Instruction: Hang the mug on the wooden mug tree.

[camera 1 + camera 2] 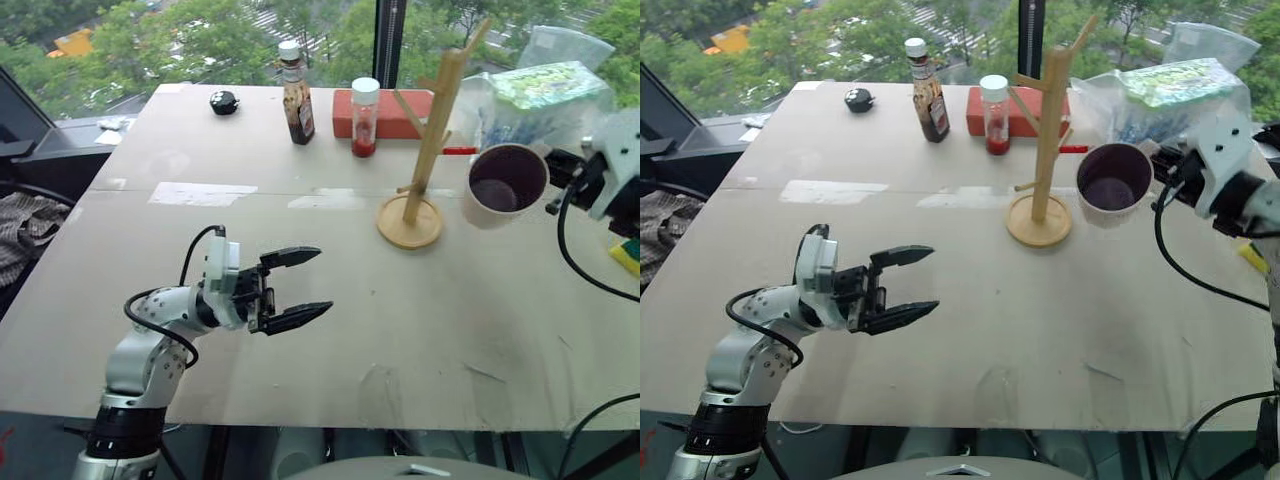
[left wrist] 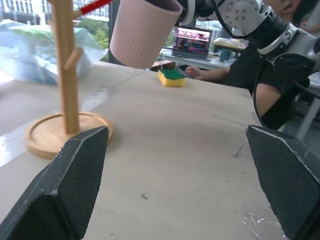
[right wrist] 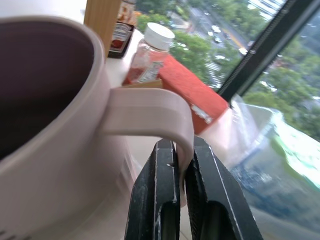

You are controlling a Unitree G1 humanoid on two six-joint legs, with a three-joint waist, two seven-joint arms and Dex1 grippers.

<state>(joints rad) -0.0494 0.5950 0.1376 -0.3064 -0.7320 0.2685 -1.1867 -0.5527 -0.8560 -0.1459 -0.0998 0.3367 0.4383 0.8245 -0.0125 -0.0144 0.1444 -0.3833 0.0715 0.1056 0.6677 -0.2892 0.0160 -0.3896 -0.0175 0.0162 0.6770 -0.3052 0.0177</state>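
A: The right hand (image 3: 181, 200) is up off the bench (image 1: 330, 330), pinching the mug (image 1: 505, 185) by its handle, mouth tipped toward us, just beside the wooden mug tree (image 1: 425, 150).

B: Left hand (image 1: 305, 285)'s spread wide, hovering low. Mug's cream outside, dark inside. Lots of bare bench up front.

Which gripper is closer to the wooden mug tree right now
Right. The right gripper, shut on the mug by its handle, holds it just beside the wooden mug tree. The left gripper hangs open over the table's near side, well short of it.
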